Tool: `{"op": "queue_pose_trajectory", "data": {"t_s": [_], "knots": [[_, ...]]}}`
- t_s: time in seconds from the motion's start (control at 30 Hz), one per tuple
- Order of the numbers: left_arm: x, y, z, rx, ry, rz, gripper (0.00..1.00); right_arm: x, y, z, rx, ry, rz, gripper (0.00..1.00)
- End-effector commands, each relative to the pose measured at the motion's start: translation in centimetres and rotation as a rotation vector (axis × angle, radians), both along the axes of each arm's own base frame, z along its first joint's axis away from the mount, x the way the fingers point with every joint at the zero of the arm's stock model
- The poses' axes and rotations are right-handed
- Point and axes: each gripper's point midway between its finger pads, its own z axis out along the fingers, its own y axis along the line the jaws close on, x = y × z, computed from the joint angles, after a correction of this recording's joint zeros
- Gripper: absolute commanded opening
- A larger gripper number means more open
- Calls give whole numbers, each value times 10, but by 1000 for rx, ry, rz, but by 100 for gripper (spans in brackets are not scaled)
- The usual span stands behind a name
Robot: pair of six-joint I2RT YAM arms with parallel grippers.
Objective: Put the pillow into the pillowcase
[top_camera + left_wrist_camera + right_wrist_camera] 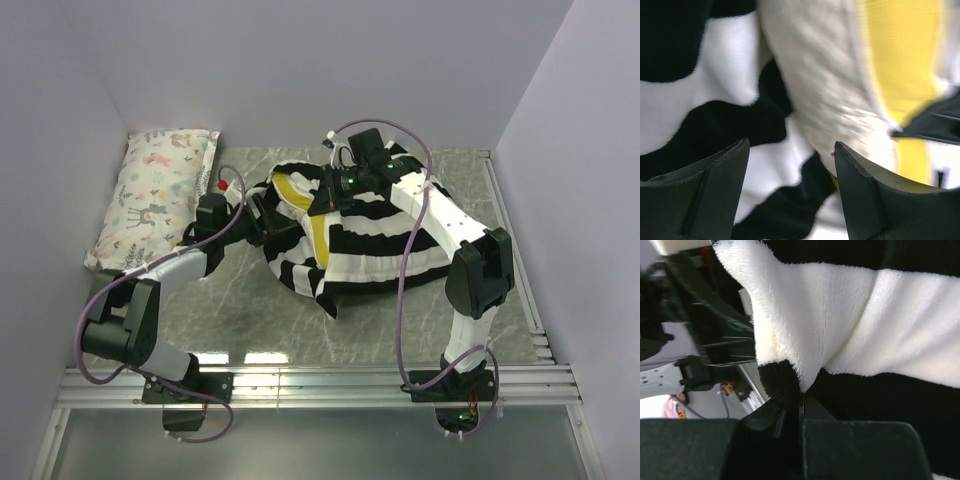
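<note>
Black-and-white pillowcase (375, 235): lies bunched in the middle of the table (260, 310), with its mouth turned to 9 o'clock.
Cream cloth and the yellow band show at the mouth.
Left gripper (790, 145): jaws stand apart and hold nothing; in its wrist view the pillowcase's edge is just ahead, toward 1 o'clock.
Right gripper (801, 410): jaws clamped on a fold of the pillowcase edge, about 1 o'clock of the mouth.
Floral pillow (155, 195): at 10 o'clock on the table, apart.

The pillow (289, 189) lies outside the pillowcase (385, 240), left of it.
</note>
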Motion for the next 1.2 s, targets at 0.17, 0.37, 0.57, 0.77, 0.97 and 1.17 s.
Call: {"op": "queue_pose_trajectory", "data": {"t_s": [0.17,0.37,0.57,0.77,0.97,1.17], "knots": [[32,-30,-6,81,-26,-21,73,-33,20,85,272,-72,167,0],[52,-61,-2,45,-45,-30,81,-51,25,98,347,-19,221,0],[64,-80,-49,80,57,56,90,-71,32,119,498,118,302,0],[72,-84,-88,64,140,78,81,-88,26,141,589,169,353,0],[80,-38,-95,319,171,109,54,-32,3,98,346,-57,108,0],[71,83,-67,565,173,241,45,26,-53,4,-97,-160,-230,0]]}}
